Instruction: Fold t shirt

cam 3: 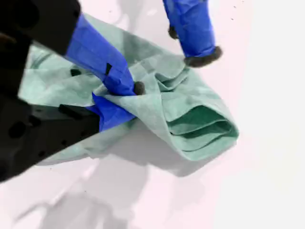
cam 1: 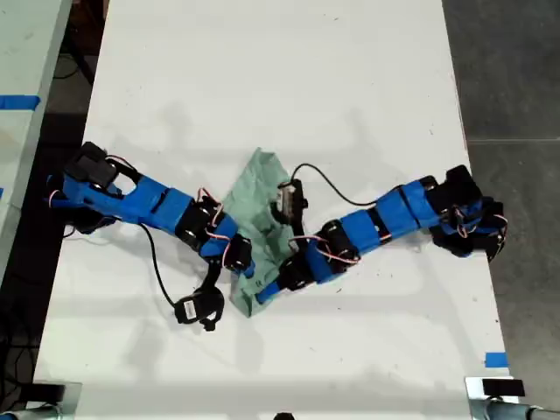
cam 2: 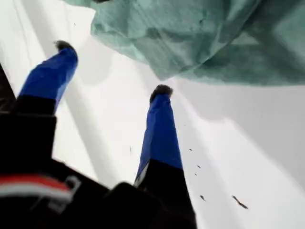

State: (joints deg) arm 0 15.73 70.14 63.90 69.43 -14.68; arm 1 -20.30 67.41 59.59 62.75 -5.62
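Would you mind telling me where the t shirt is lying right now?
In the exterior view the t shirt lies bunched on the white table, a little below its centre, between the two blue arms. My second gripper is pinching a fold of it.

blue arms [cam 1: 157, 203], black cables

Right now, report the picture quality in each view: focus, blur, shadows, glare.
Exterior view: evenly lit and sharp, with soft arm shadows on the white table and no strong glare. First wrist view: my first pincer looks soft and blurred, and the t shirt casts a grey shadow. Second wrist view: cloth folds fairly sharp at my second pincer, and the table is washed out to a pinkish white.
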